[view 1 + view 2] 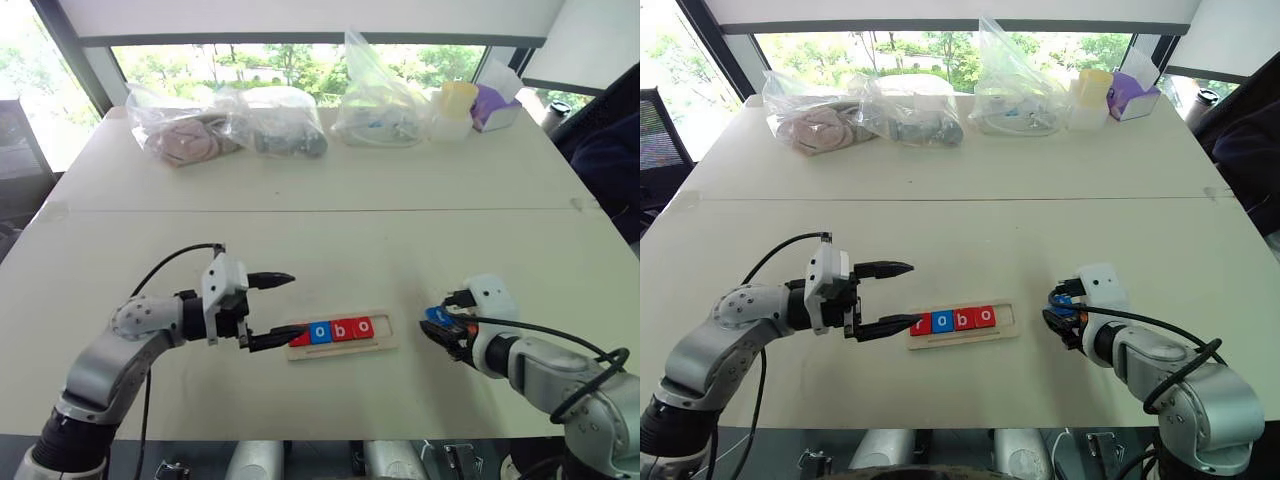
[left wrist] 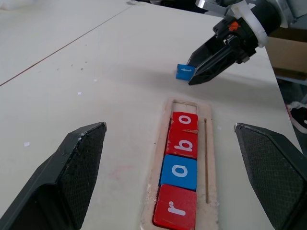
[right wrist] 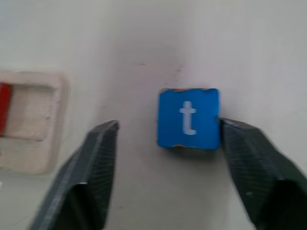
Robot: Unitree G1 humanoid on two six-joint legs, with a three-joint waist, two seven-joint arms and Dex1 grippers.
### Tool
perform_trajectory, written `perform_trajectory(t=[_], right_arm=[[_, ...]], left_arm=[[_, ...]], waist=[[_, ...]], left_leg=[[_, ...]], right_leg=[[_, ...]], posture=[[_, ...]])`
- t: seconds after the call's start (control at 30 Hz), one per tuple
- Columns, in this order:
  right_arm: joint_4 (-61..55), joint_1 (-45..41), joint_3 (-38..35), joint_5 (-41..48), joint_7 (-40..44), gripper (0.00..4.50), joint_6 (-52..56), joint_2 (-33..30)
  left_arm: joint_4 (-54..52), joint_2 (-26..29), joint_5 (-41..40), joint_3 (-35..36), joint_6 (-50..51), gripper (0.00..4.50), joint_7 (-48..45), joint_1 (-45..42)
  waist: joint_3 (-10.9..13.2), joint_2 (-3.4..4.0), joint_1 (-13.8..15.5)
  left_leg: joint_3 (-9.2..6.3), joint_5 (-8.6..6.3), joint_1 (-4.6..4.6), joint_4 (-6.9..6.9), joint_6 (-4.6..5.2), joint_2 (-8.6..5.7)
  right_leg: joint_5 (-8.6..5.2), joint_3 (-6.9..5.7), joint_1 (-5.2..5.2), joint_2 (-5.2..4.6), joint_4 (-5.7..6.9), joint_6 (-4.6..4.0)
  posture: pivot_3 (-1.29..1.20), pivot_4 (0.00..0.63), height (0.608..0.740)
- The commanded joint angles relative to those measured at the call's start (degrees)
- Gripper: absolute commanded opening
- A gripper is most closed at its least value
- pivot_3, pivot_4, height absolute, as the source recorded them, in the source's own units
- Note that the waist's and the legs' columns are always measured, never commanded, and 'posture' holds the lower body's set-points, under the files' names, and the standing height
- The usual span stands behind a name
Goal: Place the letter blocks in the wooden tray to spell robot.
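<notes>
Blue square t tile (image 3: 188,118) flat between spread right hand (image 3: 168,139) fingers, seemingly touching one; left hand (image 2: 175,167) spread.

Far edge of my bench (image 1: 330,180), left to right: clear plastic bag of pinkish items (image 1: 180,135); clear bag of grey items (image 1: 285,125); tall clear bag (image 1: 378,105); yellow-lidded container (image 1: 455,108); purple tissue box (image 1: 497,105). Windows behind show greenery.

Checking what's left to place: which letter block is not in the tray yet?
The blue t block, lying on the table between the right gripper's open fingers. The r, o, b, o blocks already sit in the wooden tray.
</notes>
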Motion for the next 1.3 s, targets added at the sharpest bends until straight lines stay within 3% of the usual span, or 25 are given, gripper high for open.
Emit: perform_trajectory(t=[0.03, 0.1, 0.17, 0.27, 0.4, 0.53, 0.9, 1.0, 1.17, 1.3], right_arm=[[-0.02, -7.05, 2.43, 10.01, 14.66, 4.46, 0.18, -14.82], [2.09, -7.99, 6.08, 9.27, 25.63, 4.46, -10.0, -25.59], [8.86, -7.84, 11.57, 0.55, 38.6, 4.46, -30.23, -35.36], [21.05, -9.75, 19.68, -10.18, 51.5, 4.46, -54.17, -41.07], [35.86, -16.21, 26.71, -16.02, 63.25, 4.46, -69.57, -39.37], [48.03, -19.99, 31.73, -22.22, 69.4, 4.46, -80.78, -36.68], [59.44, -21.54, 33.4, -28.62, 70.74, 4.46, -89.46, -31.02], [60.64, -21.12, 33.3, -30.13, 69.44, 3.69, -90.59, -30.34], [57.7, -19.24, 31.7, -27.83, 69.67, 1.18, -88.66, -29.92], [54.02, -18.42, 30.36, -27.51, 67.94, 1.15, -88.2, -28.88]], left_arm=[[-0.51, -0.09, -0.02, 0.03, -0.95, 4.5, -0.31, -0.43], [-0.29, -0.02, 0.07, 0.17, -0.98, 4.5, -0.42, -0.56], [-0.53, -0.07, 0.31, 0.18, -0.95, 4.5, -0.12, -0.63], [-1.21, -0.16, 0.23, 0.46, -0.58, 4.5, 0.59, -0.51], [-2.02, 0.28, 0.13, 1.22, -0.32, 4.5, 1.41, 0.2], [-3.28, 0.66, -0.41, 2.34, 0.24, 4.5, 2.48, 1.2], [-6.75, 1.24, -1.27, 4.04, 1.45, 4.5, 4.95, 4.48], [-6.91, 1.48, -1.48, 4.3, 1.65, 4.5, 5.05, 4.55], [-7.01, 1.8, -1.62, 4.51, 1.74, 4.5, 5.18, 4.6], [-7.1, 2.0, -1.8, 4.57, 1.76, 4.5, 5.36, 4.68]], waist=[[0.14, 0.23, -0.16], [0.1, 0.13, 0.01], [0.11, 0.11, 0.25], [0.12, 0.05, 0.05], [0.14, 0.04, -0.16], [0.14, 0.05, -0.03], [0.13, 0.07, 0.15], [0.11, 0.07, 0.04], [0.1, 0.06, 0.22], [0.1, 0.06, 0.16]], left_leg=[[0.09, 0.0, -0.03, 0.06, 0.0, -0.03], [0.13, 0.0, -0.02, 0.04, 0.0, -0.03], [0.11, -0.01, -0.07, -0.02, 0.01, -0.02], [0.13, -0.02, -0.08, -0.08, 0.03, -0.02], [0.28, -0.02, -0.06, -0.05, 0.03, -0.02], [0.28, -0.02, -0.03, 0.01, 0.03, -0.01], [0.06, -0.01, 0.02, 0.05, 0.01, -0.02], [0.06, -0.01, 0.12, 0.06, 0.01, -0.01], [0.06, -0.01, 0.12, 0.05, 0.01, -0.01], [0.05, -0.01, 0.11, 0.05, 0.01, -0.02]], right_leg=[[0.01, 0.05, -0.02, -0.04, -0.01, 0.01], [0.0, 0.06, -0.01, -0.06, -0.05, 0.01], [-0.02, -0.13, 0.01, 0.01, -0.14, 0.04], [-0.06, -0.2, 0.04, 0.01, -0.19, 0.14], [0.0, -0.06, 0.01, -0.04, -0.17, 0.23], [0.01, -0.05, 0.02, -0.03, -0.12, 0.15], [0.04, 0.0, 0.08, -0.08, -0.1, 0.07], [0.05, 0.01, 0.17, -0.07, -0.09, 0.05], [0.06, 0.02, 0.18, -0.07, -0.09, 0.05], [0.06, 0.02, 0.18, -0.08, -0.09, 0.05]], posture=[[0.0, 0.15, 0.74], [0.0, 0.15, 0.74], [0.0, 0.15, 0.74], [0.0, 0.15, 0.74], [0.0, 0.15, 0.74], [0.0, 0.15, 0.74], [0.0, 0.15, 0.74], [0.0, 0.15, 0.74], [0.0, 0.15, 0.74], [0.0, 0.15, 0.74]])
